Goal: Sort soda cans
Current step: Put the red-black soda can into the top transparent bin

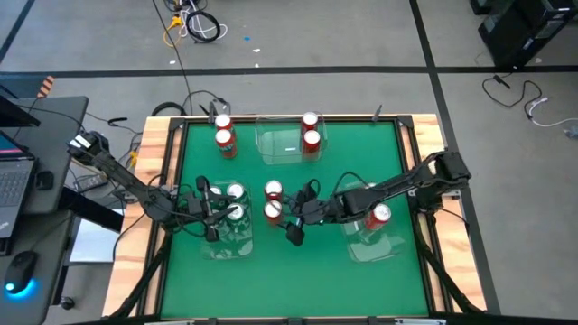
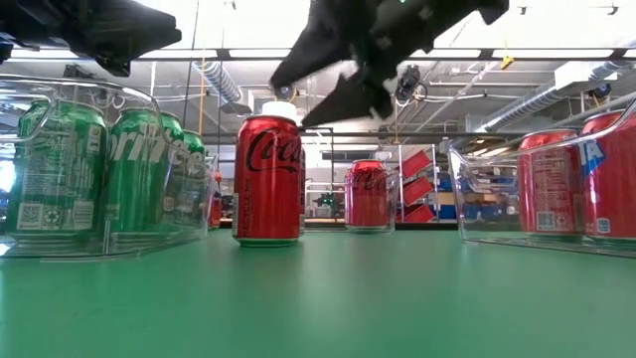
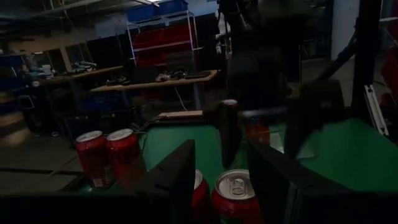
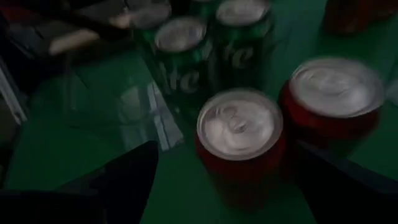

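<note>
Red cans, report position. (Inspector)

Two red cans (image 1: pixel 273 200) stand loose at mid-desk, touching or nearly so; two red cans are in the clear tray (image 1: pixel 375 248) on my right side; two more (image 1: pixel 311 132) are in the back tray (image 1: pixel 275 152); another pair (image 1: pixel 224 132) stands loose near the back left corner of the desk (image 1: pixel 361 181). The green cans (image 1: pixel 236 203) are together in the left tray (image 1: pixel 221 250). (Operator)

State of each claw. (Inspector)

My right claw (image 1: pixel 293 219) is wide, holding nothing; it hangs just beside the mid-desk pair, and its wrist view shows one can (image 4: pixel 239 134) lying between my two fingers (image 4: pixel 124 180), not yet gripped. My left claw (image 1: pixel 209 217) waits over the left tray beside the green cans; its fingers stand part-way apart with nothing between them. (Operator)

Step in hand? (Inspector)

In my judgement, the pick of a loose red can, bound for a tray of reds; green looks sorted; four reds remain outside any tray. (Operator)

Requirement for the next move? (Inspector)

Centre on the nearer can; close on its body alone, since its neighbour (image 4: pixel 336 93) stands close enough to be knocked; lift straight up; carry it over the tray wall and set it down upright beside the reds already there. (Operator)
</note>
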Robot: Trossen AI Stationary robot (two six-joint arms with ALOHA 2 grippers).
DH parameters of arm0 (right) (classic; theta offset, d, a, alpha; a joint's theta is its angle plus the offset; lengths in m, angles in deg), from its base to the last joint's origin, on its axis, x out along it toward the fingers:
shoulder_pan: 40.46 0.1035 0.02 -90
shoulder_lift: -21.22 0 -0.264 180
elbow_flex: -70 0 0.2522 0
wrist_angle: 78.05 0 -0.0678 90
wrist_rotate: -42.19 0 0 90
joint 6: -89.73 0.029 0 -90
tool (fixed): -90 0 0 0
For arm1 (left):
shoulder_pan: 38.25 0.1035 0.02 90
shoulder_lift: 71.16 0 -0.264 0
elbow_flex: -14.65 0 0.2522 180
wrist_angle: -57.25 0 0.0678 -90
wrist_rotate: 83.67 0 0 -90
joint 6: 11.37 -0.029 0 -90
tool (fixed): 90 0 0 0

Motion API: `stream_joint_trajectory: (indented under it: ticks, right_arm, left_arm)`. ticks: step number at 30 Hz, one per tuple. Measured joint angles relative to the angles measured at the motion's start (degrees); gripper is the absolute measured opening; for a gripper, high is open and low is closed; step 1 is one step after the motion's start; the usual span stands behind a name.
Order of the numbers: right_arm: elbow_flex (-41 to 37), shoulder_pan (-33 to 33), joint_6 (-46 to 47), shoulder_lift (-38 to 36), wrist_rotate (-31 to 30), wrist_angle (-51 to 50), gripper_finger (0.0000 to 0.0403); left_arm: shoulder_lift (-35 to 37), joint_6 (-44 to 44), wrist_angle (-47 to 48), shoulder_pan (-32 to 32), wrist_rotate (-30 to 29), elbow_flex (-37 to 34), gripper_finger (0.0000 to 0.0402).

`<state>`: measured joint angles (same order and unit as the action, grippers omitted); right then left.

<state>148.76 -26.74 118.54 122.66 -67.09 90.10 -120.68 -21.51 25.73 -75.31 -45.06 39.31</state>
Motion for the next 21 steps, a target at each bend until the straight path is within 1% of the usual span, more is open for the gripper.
stream_joint_trajectory:
  ticks: [3, 6, 11, 15, 21]
  right_arm:
    - [4.44, 0.02, -1.49, 4.35, -0.57, -3.38, 0.0351]
    - [9.69, 0.0, -2.85, 7.9, -2.38, -8.35, 0.0351]
    - [16.44, 0.23, -5.11, 11.62, -5.11, -12.98, 0.0351]
    - [18.59, 0.21, -5.91, 13.48, -6.33, -12.82, 0.0351]
    - [18.78, -0.05, -5.82, 14.8, -6.14, -11.95, 0.0344]
  left_arm:
    - [0.04, -0.05, 0.02, 0.0, -0.03, 0.02, 0.0147]
    - [0.04, -0.05, 0.02, 0.0, -0.01, 0.02, 0.0147]
    - [0.02, -0.01, 0.1, -0.05, 0.08, 0.02, 0.0147]
    - [0.02, 0.01, 0.45, -0.07, 0.35, 0.02, 0.0147]
    - [0.02, -0.01, 0.61, -0.07, 0.66, 0.02, 0.0147]
